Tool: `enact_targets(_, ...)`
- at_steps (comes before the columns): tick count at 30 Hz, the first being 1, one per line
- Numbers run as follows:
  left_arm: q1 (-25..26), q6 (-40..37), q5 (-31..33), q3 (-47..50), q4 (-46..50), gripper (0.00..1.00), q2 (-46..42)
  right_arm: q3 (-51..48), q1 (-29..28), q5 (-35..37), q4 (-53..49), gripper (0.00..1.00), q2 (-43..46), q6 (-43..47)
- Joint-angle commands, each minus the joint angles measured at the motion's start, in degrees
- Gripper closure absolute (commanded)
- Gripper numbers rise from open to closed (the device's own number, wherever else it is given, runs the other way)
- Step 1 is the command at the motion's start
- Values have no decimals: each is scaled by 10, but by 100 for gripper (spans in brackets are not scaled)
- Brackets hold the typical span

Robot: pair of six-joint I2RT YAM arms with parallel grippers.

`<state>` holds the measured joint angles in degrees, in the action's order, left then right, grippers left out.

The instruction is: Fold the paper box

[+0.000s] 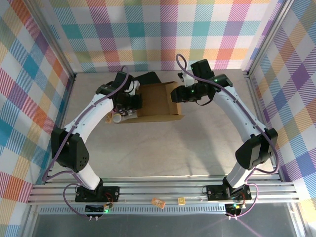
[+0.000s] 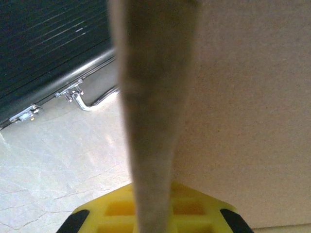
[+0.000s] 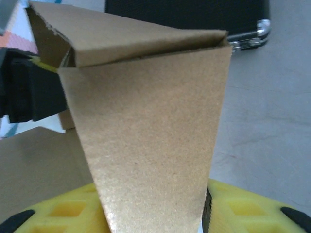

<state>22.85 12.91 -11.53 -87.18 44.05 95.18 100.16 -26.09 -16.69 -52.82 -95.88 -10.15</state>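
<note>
The paper box (image 1: 157,101) is a brown cardboard sheet held up above the table between both arms, its side walls raised. My left gripper (image 1: 132,102) is at its left side and my right gripper (image 1: 177,94) at its right side. In the left wrist view a cardboard wall (image 2: 155,111) runs edge-on through the yellow fingers (image 2: 204,208), and the left gripper (image 2: 153,216) is shut on it. In the right wrist view a folded flap (image 3: 150,136) rises from between the yellow fingers (image 3: 243,208), with the right gripper (image 3: 155,218) part open.
A black hard case (image 1: 148,77) with metal latches (image 2: 73,92) lies just behind the box, close to both grippers (image 3: 194,14). A small white object (image 1: 116,118) sits by the box's left front corner. Checkered walls and metal posts enclose the table.
</note>
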Motion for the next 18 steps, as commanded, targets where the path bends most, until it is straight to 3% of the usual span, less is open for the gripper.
enact_targets(1, 19, 15, 17, -22, 15, 100, -20, 13, -6, 97, -38, 54, -19, 5)
enact_targets(7, 24, 18, 24, -18, 11, 100, -30, 24, -16, 154, -52, 55, -27, 3)
enact_targets(13, 32, 21, 24, -24, 12, 100, -37, 21, -22, 160, -51, 69, -30, 1)
enact_targets(18, 38, 23, 23, -24, 7, 100, -44, 3, -25, 144, -37, 70, -29, -9)
